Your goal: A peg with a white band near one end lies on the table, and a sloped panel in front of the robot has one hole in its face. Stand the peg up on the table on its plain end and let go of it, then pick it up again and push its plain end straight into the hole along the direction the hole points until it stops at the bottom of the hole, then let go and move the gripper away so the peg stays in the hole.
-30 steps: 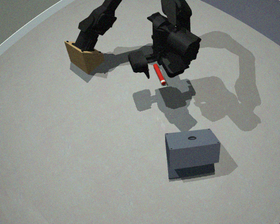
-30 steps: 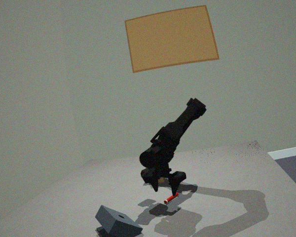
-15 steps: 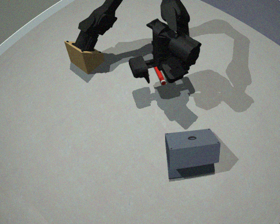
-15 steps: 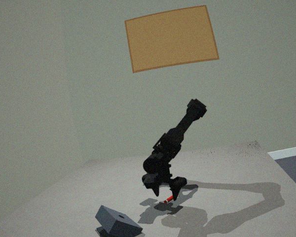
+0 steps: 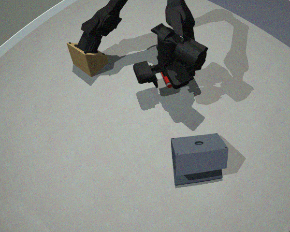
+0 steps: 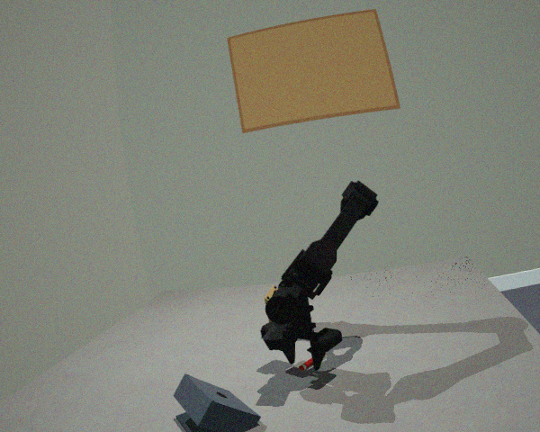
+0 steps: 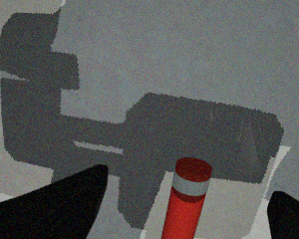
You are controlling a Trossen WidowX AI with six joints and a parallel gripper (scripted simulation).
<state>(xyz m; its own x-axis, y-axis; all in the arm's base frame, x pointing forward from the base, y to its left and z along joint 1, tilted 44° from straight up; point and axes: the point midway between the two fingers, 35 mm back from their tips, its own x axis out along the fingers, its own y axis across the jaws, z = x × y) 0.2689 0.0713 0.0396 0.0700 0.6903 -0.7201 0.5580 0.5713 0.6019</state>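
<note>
The red peg [image 5: 166,79] [image 6: 306,364] [image 7: 181,219] lies on its side on the table, its white-banded end toward the sloped panel's side. My gripper [image 5: 166,86] [image 6: 304,365] [image 7: 189,189] is low over the table with its fingers apart, one on each side of the peg. Gaps show between the peg and both fingers in the wrist view. The peg's plain end is out of the wrist view. The grey-blue sloped panel [image 5: 185,147] [image 6: 198,395] has one round hole [image 5: 198,143] [image 6: 221,395] in its face, and the hole is empty.
A tan wedge-shaped block [image 5: 90,60] stands at the upper left in the top view, with a dark jointed arm-like piece [image 5: 101,22] at its top. It is mostly hidden behind my arm in the exterior view. Shadows of the arm fall around the peg.
</note>
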